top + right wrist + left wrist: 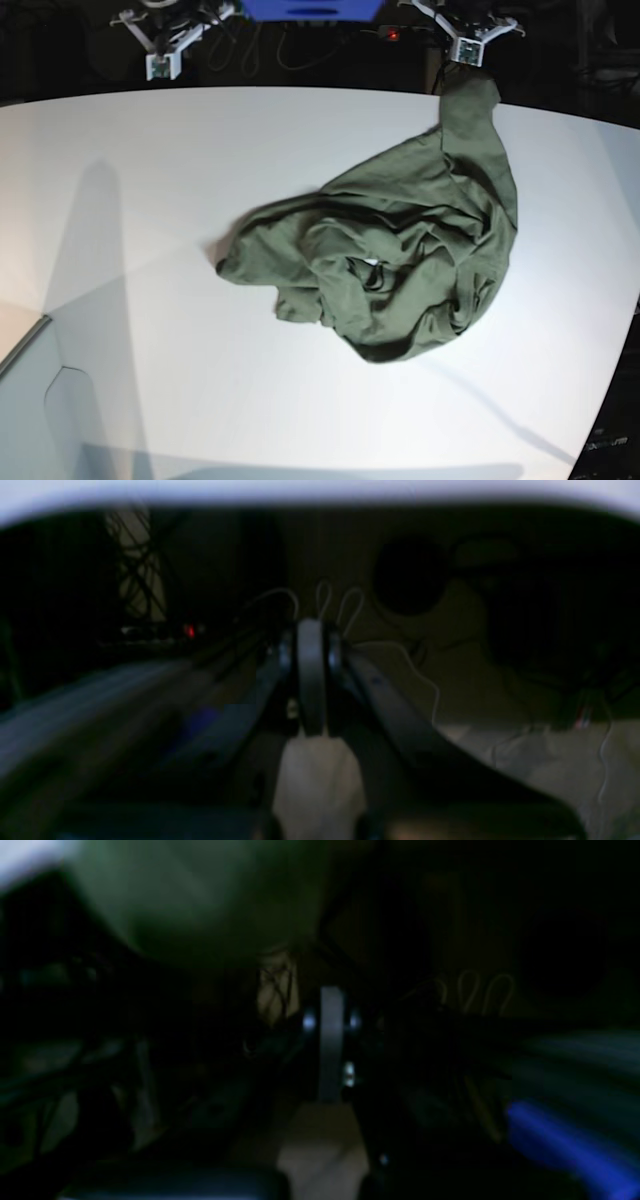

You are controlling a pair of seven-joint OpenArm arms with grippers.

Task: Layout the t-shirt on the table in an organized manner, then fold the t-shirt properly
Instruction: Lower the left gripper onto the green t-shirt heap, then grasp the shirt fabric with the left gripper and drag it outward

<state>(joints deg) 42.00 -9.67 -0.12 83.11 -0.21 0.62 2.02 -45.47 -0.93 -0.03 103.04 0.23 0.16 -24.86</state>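
Roughly: t-shirt (400, 250) crumpled on surface (150, 180), label unreadable; left hand (468, 50) clenched, empty, right hand (160, 65) clenched, empty.

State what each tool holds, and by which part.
The left tool holds nothing. The right tool holds nothing.

Both grippers are white-tipped with dark frames: the right gripper (160, 62) at eleven o'clock of the base view, the left gripper (467, 48) at one o'clock. Each wrist view shows a grey central bar flanked by bright screws, and thin looping white cables behind
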